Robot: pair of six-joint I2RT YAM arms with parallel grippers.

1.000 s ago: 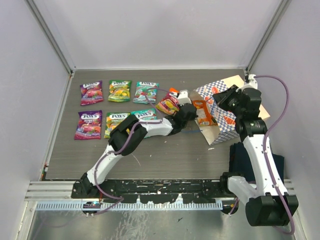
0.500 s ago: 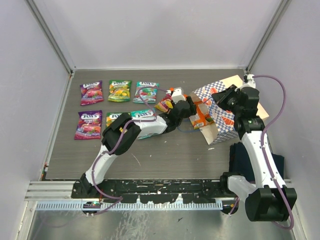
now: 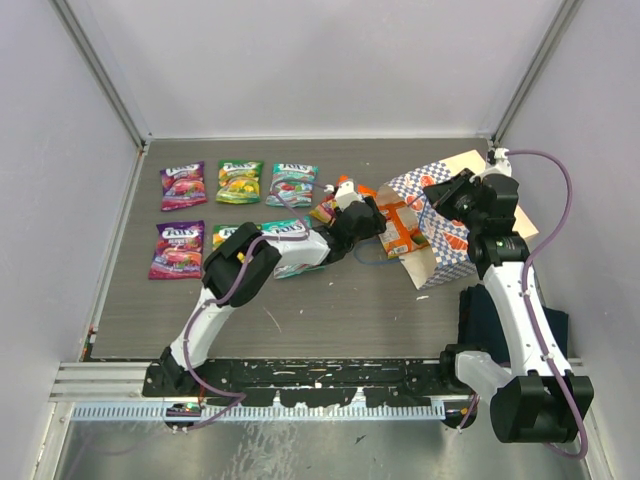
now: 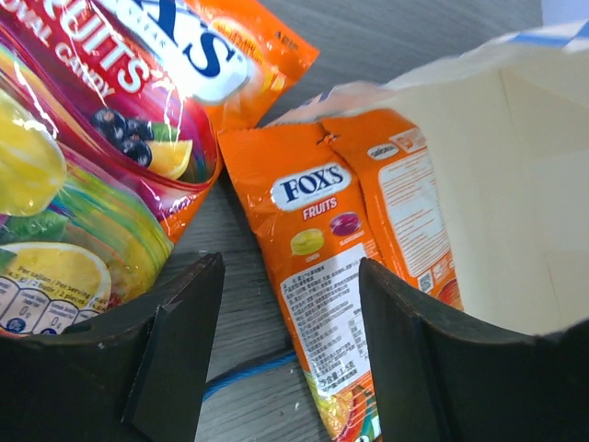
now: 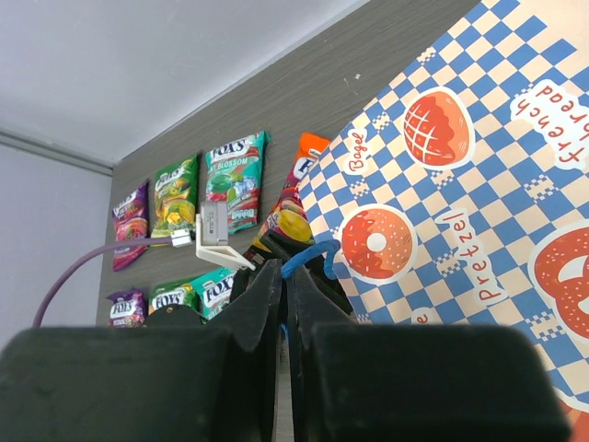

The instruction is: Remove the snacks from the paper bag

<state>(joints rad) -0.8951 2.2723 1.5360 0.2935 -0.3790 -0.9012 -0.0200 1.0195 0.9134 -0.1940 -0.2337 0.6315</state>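
Overhead, the paper bag [image 3: 445,235] lies on its side near the worktop's [image 3: 330,300] far right corner, mouth facing left. An orange packet [image 3: 400,228] sticks half out of the bag. The left wrist view shows more: the left gripper [image 4: 287,276] has its fingers spread apart on either side of that orange packet [image 4: 317,221], gripping nothing. A blue cord [image 4: 248,373] lies on the worktop beneath.

The right wrist view shows the right gripper [image 5: 285,276]. Its fingers are pressed together, and the bag's blue cord handle [image 5: 308,255] loops out at their tips. Whether the handle is pinched I cannot tell.

There are eight packets. Six lie in two rows toward the left edge: two purple [image 3: 183,186], two green [image 3: 240,182] and two teal [image 3: 291,184]. One red-orange packet [image 3: 335,207] lies just beside the left gripper [image 3: 362,220], and the orange one is in the bag's mouth.
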